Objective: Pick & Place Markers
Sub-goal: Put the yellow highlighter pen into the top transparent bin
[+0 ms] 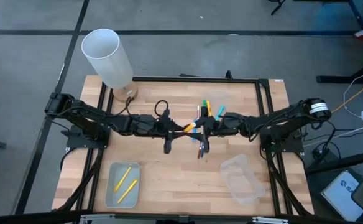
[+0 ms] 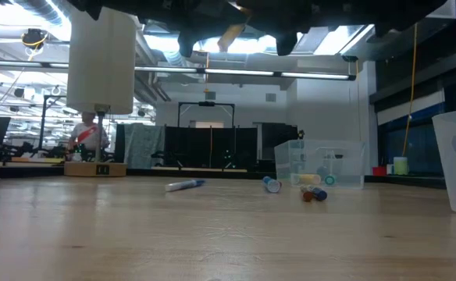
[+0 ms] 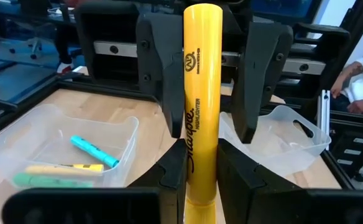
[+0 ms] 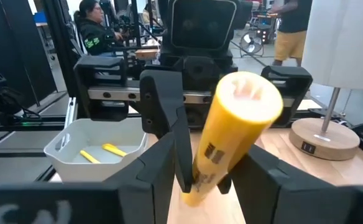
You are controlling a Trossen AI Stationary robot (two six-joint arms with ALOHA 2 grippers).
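A yellow highlighter marker [image 3: 201, 93] hangs above the table's middle, with my left gripper [image 1: 181, 127] [image 3: 201, 177] shut on it. My right gripper [image 1: 200, 126] [image 4: 212, 177] faces it from the right and is open. Its two fingers [image 3: 163, 81] stand on either side of the marker's free end [image 4: 247, 99]; I see no touch. More markers lie in a clear tray [image 3: 63, 149] on the far side, where teal, yellow and green ones show. A few markers [image 2: 185, 185] rest loose on the wood. My left gripper pinches the yellow marker's near part [image 3: 200, 186] between its two fingers, which come in level from the table's left and lie across the marker. The marker sticks up from between the fingertips toward the right arm, steeply tilted and lifted clear of the table.
A light grey tray [image 1: 122, 183] at the near left holds two yellow markers. An empty clear tray [image 1: 240, 179] stands at the near right. A white lamp [image 1: 107, 59] on a wooden base rises at the far left corner. People sit beyond the table.
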